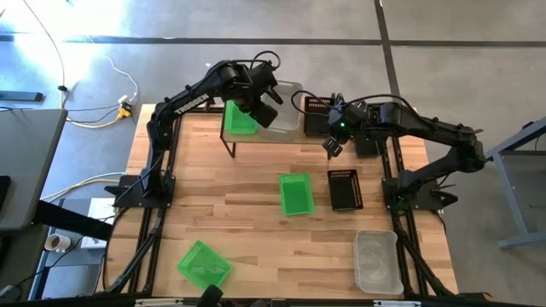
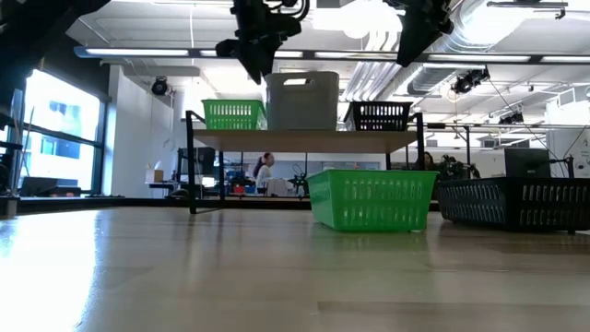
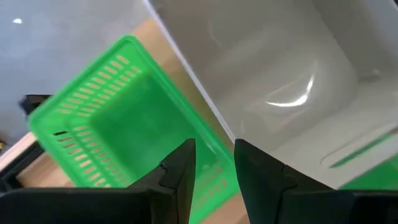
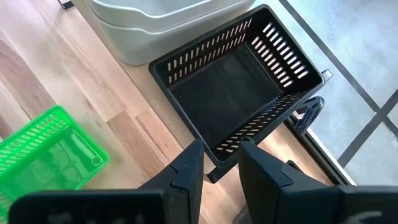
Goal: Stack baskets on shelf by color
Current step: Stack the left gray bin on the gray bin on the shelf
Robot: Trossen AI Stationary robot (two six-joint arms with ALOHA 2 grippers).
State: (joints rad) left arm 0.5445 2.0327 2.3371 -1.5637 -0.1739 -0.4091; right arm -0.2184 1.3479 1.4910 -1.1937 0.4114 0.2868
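overhead, table-level, two wrist views

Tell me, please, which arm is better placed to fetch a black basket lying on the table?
The right. Its claw hangs open near a black perforated plastic basket on the table, while the left claw hovers farther off, over the wooden shelf.

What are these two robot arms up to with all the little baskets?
They are sorting baskets by color onto a low shelf. It already holds a green basket, a whitish-grey stack and a black basket. The left gripper hovers over the green and grey ones; the right gripper hangs near the black one. Both are empty, fingers slightly apart. On the table wait two green baskets, two black ones and a grey one.
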